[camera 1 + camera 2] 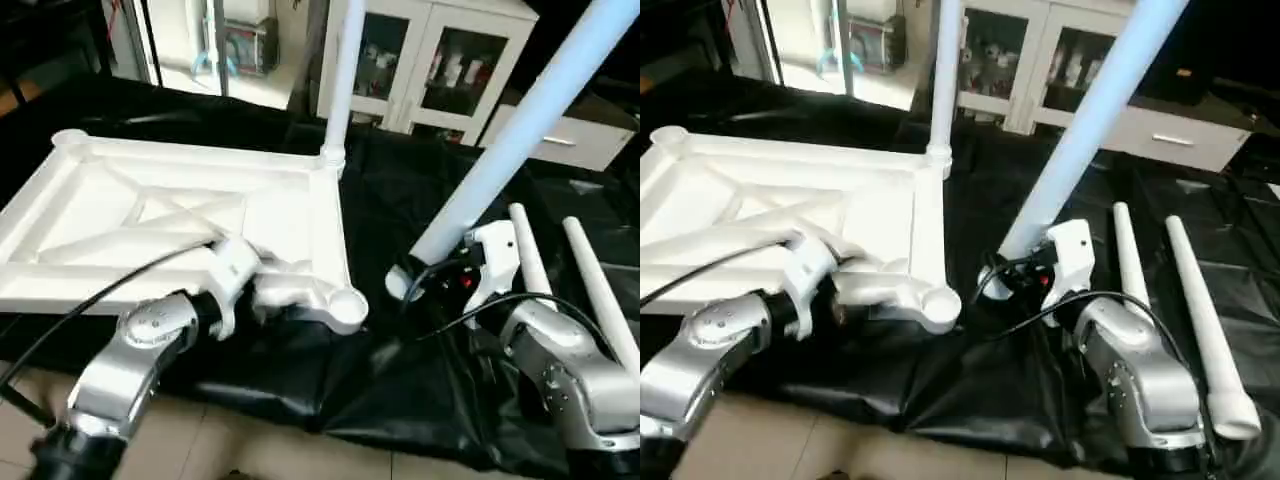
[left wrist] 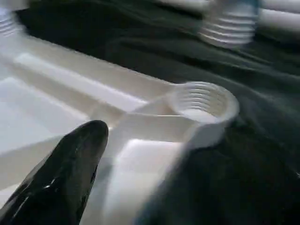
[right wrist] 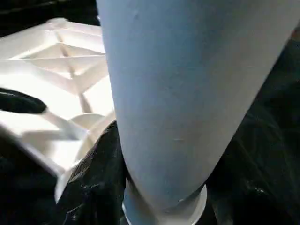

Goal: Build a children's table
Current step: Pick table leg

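I'm looking down over both silver forearms at a tabletop (image 1: pixel 420 200) draped in black sheeting. The white table top (image 1: pixel 170 225) lies upside down on the left half of it, X-ribs facing up, its near long side along the tabletop's front edge. One leg (image 1: pixel 343 75) already stands upright in the far right corner socket of the table top, rising out of my view.

My left hand (image 1: pixel 300 290) is down at the near right corner of the table top, right beside the empty round socket (image 1: pixel 347 303). Its fingers stand wide apart and hold nothing; from the left wrist camera I see one black finger (image 2: pixel 65 173) over the ribbed plastic, with the threaded socket (image 2: pixel 204 101) just ahead of it.

My right hand (image 1: pixel 425 272) is clamped on a second leg (image 1: pixel 520 125) near its thick end, jaws about half closed around the tube. That leg is tilted, its lower end close to the black sheeting just right of the table top's near right corner, the rest slanting up and away toward the tabletop's far right. From the right wrist camera the tube (image 3: pixel 187 93) is very close up, with the table top's corner off to one side.

Two more legs (image 1: pixel 1195 310) lie side by side on the sheeting near the tabletop's right edge, just beside my right forearm, running from back to front.

Behind the tabletop stands a white cabinet (image 1: pixel 440 60) with glass doors.
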Available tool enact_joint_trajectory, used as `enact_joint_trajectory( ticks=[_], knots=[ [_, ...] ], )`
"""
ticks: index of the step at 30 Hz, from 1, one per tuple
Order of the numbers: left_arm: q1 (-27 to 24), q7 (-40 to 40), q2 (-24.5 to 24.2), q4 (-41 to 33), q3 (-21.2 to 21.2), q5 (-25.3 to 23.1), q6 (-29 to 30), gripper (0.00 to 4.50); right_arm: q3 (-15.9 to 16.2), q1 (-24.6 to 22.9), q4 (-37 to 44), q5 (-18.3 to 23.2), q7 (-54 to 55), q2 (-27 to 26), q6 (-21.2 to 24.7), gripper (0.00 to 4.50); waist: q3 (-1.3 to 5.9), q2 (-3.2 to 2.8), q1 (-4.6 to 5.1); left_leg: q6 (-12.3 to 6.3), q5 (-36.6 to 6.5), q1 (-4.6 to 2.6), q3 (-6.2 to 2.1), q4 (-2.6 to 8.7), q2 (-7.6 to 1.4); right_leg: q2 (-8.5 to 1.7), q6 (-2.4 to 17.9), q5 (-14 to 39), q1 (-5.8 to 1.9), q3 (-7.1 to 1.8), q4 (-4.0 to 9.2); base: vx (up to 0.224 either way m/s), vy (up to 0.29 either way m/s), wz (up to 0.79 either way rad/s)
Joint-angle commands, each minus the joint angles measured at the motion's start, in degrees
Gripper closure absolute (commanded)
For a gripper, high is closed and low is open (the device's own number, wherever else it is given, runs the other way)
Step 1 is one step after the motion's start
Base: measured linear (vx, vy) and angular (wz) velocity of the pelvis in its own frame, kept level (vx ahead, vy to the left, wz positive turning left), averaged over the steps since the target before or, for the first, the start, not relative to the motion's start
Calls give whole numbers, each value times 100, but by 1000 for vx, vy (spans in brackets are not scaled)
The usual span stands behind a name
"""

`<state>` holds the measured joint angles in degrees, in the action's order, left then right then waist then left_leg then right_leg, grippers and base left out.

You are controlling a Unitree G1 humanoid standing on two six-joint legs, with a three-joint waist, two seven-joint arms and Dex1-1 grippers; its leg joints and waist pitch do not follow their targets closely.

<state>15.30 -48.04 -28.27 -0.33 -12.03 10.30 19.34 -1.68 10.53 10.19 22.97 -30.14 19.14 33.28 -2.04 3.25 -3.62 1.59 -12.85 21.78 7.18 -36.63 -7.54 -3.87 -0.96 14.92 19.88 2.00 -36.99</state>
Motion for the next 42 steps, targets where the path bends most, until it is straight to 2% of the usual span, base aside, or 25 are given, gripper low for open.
enact_joint_trajectory(
  ticks=[1, 2, 3, 4, 6, 8, 9, 10, 11, 13, 15, 16, 17, 19, 21, 23, 26, 28, 29, 31, 33, 36, 37, 42],
  knots=[
    [381, -616, -150, 447, -302, -202, -319, 0, -4, 142, 144, 247, -390, 200, 166, 260, 194, -76, 1, 223, -1224, -232, -88, 644, -491, -483, 1194, 424, -107, -234, 455, -94, -28, 4],
    [533, -762, -188, 714, -385, -319, -494, 0, 50, 160, 140, 279, -539, 279, 191, 260, 163, -139, 3, 318, -1600, -252, -54, 672, -501, -496, 1138, 919, -81, -244, 524, -92, -32, 5],
    [533, -762, -188, 714, -385, -319, -494, 0, 50, 160, 140, 279, -539, 279, 191, 260, 150, -110, 10, 376, -1759, -252, -41, 690, -520, -505, 1090, 1159, -74, -248, 548, -79, -20, 0],
    [708, -881, -197, 1021, -464, -418, -707, 0, 101, 175, 135, 293, -658, 368, 210, 260, 147, -73, 5, 466, -1882, -240, -32, 705, -543, -548, 1012, 1493, -77, -252, 564, -79, -20, 0],
    [1151, -1073, -84, 1692, -561, -491, -975, 0, 157, 227, 127, 307, -855, 532, 237, 260, 178, -68, -18, 442, -1671, -240, -13, 695, -543, -561, 921, 1580, -69, -262, 583, -29, -5, -1],
    [1444, -1254, 5, 2114, -661, -545, -1056, 0, 125, 298, 76, 336, -912, 583, 255, 260, 203, -51, -37, 357, -1190, -196, 22, 691, -559, -564, 1012, 1034, -72, -255, 534, 0, 0, 0],
    [1544, -1298, 36, 2279, -699, -587, -1117, 0, 122, 328, 40, 328, -926, 594, 243, 260, 211, -79, -50, 367, -1164, -194, 23, 697, -562, -563, 1049, 956, -74, -239, 518, 0, 0, 0],
    [1635, -1351, 65, 2434, -732, -607, -1164, 0, 129, 353, 9, 296, -941, 607, 223, 260, 219, -58, -38, 385, -1173, -179, 31, 690, -570, -556, 1106, 781, -69, -227, 485, 0, 0, 0],
    [1714, -1388, 93, 2566, -746, -610, -1171, 0, 140, 377, -20, 266, -945, 606, 206, 260, 220, -73, -36, 377, -1139, -164, 31, 695, -572, -561, 1129, 702, -81, -224, 476, 0, 0, 0],
    [1871, -1408, 168, 2864, -741, -651, -1293, 0, 150, 402, -43, 265, -970, 624, 203, 260, 228, -71, -37, 358, -1048, -179, 66, 678, -571, -554, 1186, 527, -63, -225, 468, 0, 0, 0],
    [2035, -1435, 246, 3173, -704, -668, -1380, 0, 153, 403, -4, 296, -981, 635, 229, 260, 258, -81, -42, 278, -816, -173, 80, 652, -580, -554, 1321, 23, -81, -223, 420, 0, 0, 0],
    [2072, -1477, 251, 3247, -708, -673, -1407, 0, 157, 397, 15, 303, -981, 638, 237, 260, 259, -71, -39, 235, -727, -166, 86, 645, -573, -544, 1345, -115, -83, -220, 415, 0, 0, 0],
    [2138, -1588, 243, 3380, -733, -689, -1444, 17, 174, 381, 49, 301, -986, 650, 237, 260, 287, -78, -47, 123, -451, -165, 107, 610, -559, -532, 1438, -611, -92, -219, 374, 0, 0, 0],
    [2199, -1705, 234, 3545, -755, -727, -1539, 27, 191, 358, 74, 284, -998, 652, 230, 260, 308, -94, -60, 19, -227, -158, 107, 585, -557, -533, 1502, -959, -99, -215, 340, 0, 0, 0],
    [2228, -1862, 211, 3630, -769, -714, -1511, 43, 190, 344, 71, 267, -1011, 655, 217, 260, 330, -83, -71, -182, 45, -137, 129, 546, -554, -529, 1621, -1420, -95, -209, 298, 0, 0, 0],
    [2261, -2041, 165, 3684, -771, -679, -1458, 63, 178, 339, 72, 272, -1025, 666, 217, 260, 305, -95, -80, -224, -93, -140, 130, 560, -570, -535, 1680, -1266, -79, -202, 313, 0, 0, 0],
    [2309, -2219, 117, 3771, -774, -653, -1457, 80, 180, 337, 81, 272, -1029, 671, 217, 260, 266, -103, -120, -55, -551, -175, 137, 608, -602, -551, 1662, -583, -53, -207, 365, 0, 0, 0],
    [2353, -2274, 109, 3889, -762, -708, -1554, 108, 192, 339, 66, 266, -1039, 667, 207, 260, 256, -105, -144, 63, -714, -190, 140, 627, -609, -552, 1616, -364, -40, -209, 377, 0, 0, 0],
    [2372, -2257, 132, 3970, -750, -764, -1627, 110, 217, 349, 37, 249, -1041, 648, 184, 260, 257, -87, -152, 108, -751, -186, 142, 631, -605, -556, 1588, -315, -43, -213, 384, 0, 0, 0],
    [2383, -2179, 145, 4008, -753, -816, -1687, 115, 228, 357, 35, 245, -1036, 636, 184, 260, 258, -101, -168, 153, -762, -199, 147, 636, -616, -559, 1558, -359, -29, -213, 382, 0, 0, 0],
    [2418, -2138, 203, 4098, -727, -834, -1790, 151, 262, 388, 23, 236, -1030, 602, 181, 260, 258, -95, -179, 159, -728, -187, 151, 637, -611, -560, 1538, -416, -33, -212, 376, 0, 0, 0],
    [2482, -2089, 250, 4209, -722, -896, -1869, 155, 292, 410, 5, 220, -1037, 581, 165, 260, 272, -89, -195, 144, -617, -181, 151, 629, -606, -566, 1521, -575, -43, -211, 363, 0, 0, 0],
    [2519, -2063, 266, 4256, -717, -928, -1878, 178, 296, 414, 3, 218, -1046, 579, 162, 260, 270, -87, -198, 124, -597, -176, 152, 628, -606, -568, 1521, -608, -46, -211, 364, 0, 0, 0],
    [2683, -2078, 301, 4531, -714, -1016, -2015, 223, 307, 420, -4, 217, -1077, 584, 151, 260, 259, -102, -208, 179, -744, -176, 146, 645, -612, -577, 1497, -423, -42, -215, 385, 0, 0, 0]
  ],
)
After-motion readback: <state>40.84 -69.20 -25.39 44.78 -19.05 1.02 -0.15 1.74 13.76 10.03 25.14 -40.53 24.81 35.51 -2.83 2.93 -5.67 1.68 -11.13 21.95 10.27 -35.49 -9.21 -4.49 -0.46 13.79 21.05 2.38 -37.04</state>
